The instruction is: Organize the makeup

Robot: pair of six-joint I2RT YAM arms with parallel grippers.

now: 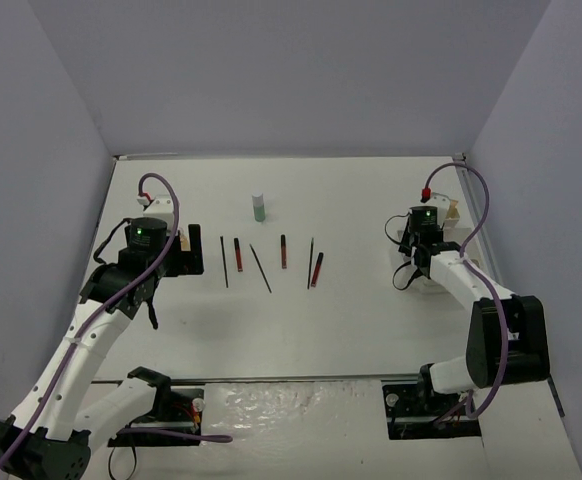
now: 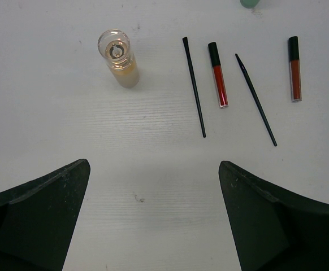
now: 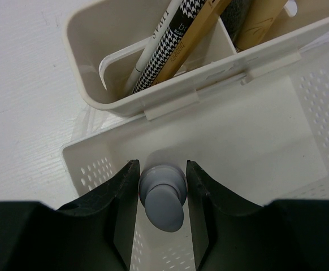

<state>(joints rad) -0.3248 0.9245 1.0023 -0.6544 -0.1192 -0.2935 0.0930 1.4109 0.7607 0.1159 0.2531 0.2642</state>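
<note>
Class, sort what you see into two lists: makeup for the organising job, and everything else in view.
Makeup: beige bottle, green-based bottle, grey bottle, black sticks, red tubes, stowed pencils.
Other: white tray, table, purple cables.

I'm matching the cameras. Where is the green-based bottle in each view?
Top external: the green-based bottle stands upright mid-table, behind the row of sticks.
Left wrist: a green sliver at the top edge, right of centre.
Right wrist: not in it; the right claw grips a grey bottle there.
Shared landmark: the leftmost red tube, just left of and nearer than the bottle in the top and left wrist views.
</note>
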